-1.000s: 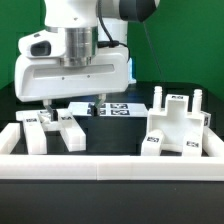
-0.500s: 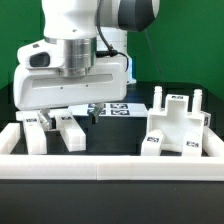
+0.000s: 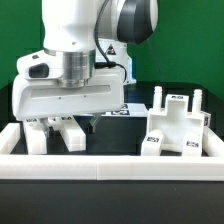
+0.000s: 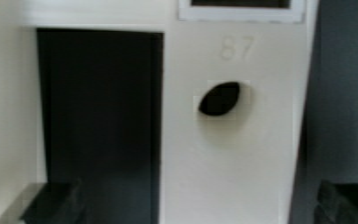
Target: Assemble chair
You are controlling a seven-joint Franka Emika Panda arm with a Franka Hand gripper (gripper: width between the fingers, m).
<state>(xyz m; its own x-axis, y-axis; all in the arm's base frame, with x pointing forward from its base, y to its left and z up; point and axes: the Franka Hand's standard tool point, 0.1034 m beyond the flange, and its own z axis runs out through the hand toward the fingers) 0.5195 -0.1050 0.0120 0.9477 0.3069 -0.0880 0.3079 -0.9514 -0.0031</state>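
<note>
In the exterior view my gripper (image 3: 68,122) hangs low over two white chair pieces (image 3: 55,136) at that view's left, its wide white hand hiding their tops. In the wrist view a long white piece (image 4: 229,140) with a dark oval hole (image 4: 220,97) and a tag at one end runs between my two dark fingertips (image 4: 51,205). The gripper (image 4: 197,206) is open and straddles this piece with a gap on each side. A larger joined chair part (image 3: 176,126) with upright pegs and tags stands at the exterior view's right.
A long white border wall (image 3: 110,164) runs across the front and up the left side. The marker board (image 3: 124,109) lies behind the hand, mostly hidden. Dark table surface shows between the left pieces and the joined part.
The hand has come down and slightly forward over the left pieces, now covering their tops. Its jaws have stayed open. The parts have not moved.
</note>
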